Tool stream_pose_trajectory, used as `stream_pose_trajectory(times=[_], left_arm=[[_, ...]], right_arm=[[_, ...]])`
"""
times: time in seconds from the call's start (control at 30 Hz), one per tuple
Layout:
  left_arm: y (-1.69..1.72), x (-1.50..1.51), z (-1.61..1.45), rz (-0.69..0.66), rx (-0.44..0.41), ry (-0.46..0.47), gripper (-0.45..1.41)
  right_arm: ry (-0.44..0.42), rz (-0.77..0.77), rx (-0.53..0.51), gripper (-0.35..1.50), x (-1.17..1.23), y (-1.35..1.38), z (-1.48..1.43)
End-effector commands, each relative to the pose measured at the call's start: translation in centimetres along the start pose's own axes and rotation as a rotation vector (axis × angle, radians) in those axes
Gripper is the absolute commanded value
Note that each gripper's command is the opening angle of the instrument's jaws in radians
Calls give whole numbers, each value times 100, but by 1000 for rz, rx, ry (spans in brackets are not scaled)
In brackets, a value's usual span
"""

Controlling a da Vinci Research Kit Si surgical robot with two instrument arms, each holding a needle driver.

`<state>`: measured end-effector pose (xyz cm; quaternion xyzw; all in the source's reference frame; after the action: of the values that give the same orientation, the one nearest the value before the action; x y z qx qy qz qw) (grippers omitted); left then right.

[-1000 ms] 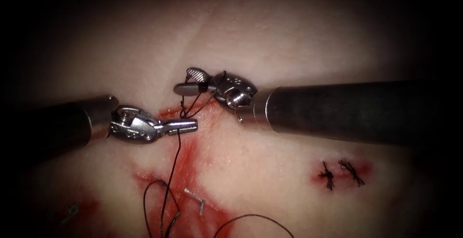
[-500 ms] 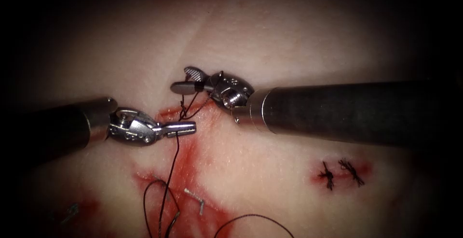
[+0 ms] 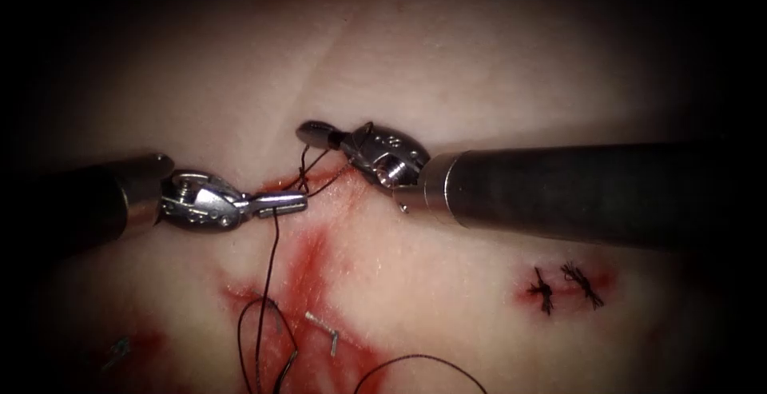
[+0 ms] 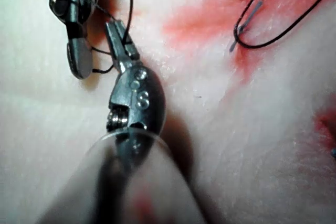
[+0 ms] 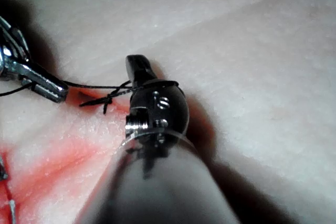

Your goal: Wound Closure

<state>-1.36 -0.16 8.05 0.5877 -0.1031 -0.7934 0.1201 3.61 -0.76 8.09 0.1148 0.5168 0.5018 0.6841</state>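
The tissue is pale pork belly, with red fluid spread along the cut and below it. The thread is thin and dark. One strand runs from the closed jaws of the left hand straight down over the stained part, then curls into loops near the lower edge. Shorter strands cross between the two hands at the top of the cut, where a small knot sits on the surface; the right hand, jaws closed, seems to grip a strand there. The needle lies loose on the wet tissue, well below both hands.
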Motion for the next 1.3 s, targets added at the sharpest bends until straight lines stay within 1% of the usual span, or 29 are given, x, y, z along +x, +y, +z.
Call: stream_pose_trajectory(times=[0.03, 0.07, 0.1, 0.17, 0.23, 0.37, 0.47, 0.57, 0.6, 0.63, 0.73, 0.83, 0.93, 1.1, 1.17, 1.27, 1.3], left_arm=[[-4, -7, 2, -13, 3, -3, -45], [-8, -10, -10, -86, -3, -1, -45], [-8, -10, -10, -86, -3, -1, -45], [-6, -11, -16, -120, -27, 27, -45], [-6, -11, -20, -124, -38, 26, -45], [-12, -12, -28, -133, -53, 29, -45], [-27, -13, -34, -145, -45, 17, -45], [-49, -13, -42, -170, -38, 7, -45], [-68, -13, -50, -158, -25, -13, -45], [-68, -13, -50, -158, -25, -13, -45], [-97, -14, -63, -137, -6, -46, -45], [-126, -16, -77, -96, 28, -117, -45], [-151, -20, -88, -60, 74, -229, -45], [-182, -25, -100, 36, 101, -351, -45], [-195, -28, -105, 96, 132, -440, -45], [-202, -29, -108, 124, 142, -466, -45], [-208, -29, -111, 165, 152, -504, -45]], right_arm=[[17, -36, 30, -35, -8, -8, 5], [42, -105, 61, -35, -7, -16, 0], [42, -105, 61, -35, -7, -16, 0], [58, -148, 90, -35, -7, -21, -2], [77, -175, 104, -35, -7, -24, -5], [84, -231, 137, -35, -12, -32, -8], [87, -276, 164, -35, -21, -37, -9], [87, -296, 177, -35, -28, -38, -11], [88, -304, 180, -35, -30, -37, -14], [88, -304, 180, -35, -30, -37, -14], [88, -311, 185, -35, -30, -35, -18], [86, -311, 192, -35, -31, -35, -23], [86, -318, 197, -35, -33, -36, -26], [88, -322, 206, -35, -39, -41, -28], [83, -334, 211, -35, -45, -45, -28], [75, -345, 215, -35, -48, -46, -28], [73, -348, 218, -35, -51, -47, -28]])
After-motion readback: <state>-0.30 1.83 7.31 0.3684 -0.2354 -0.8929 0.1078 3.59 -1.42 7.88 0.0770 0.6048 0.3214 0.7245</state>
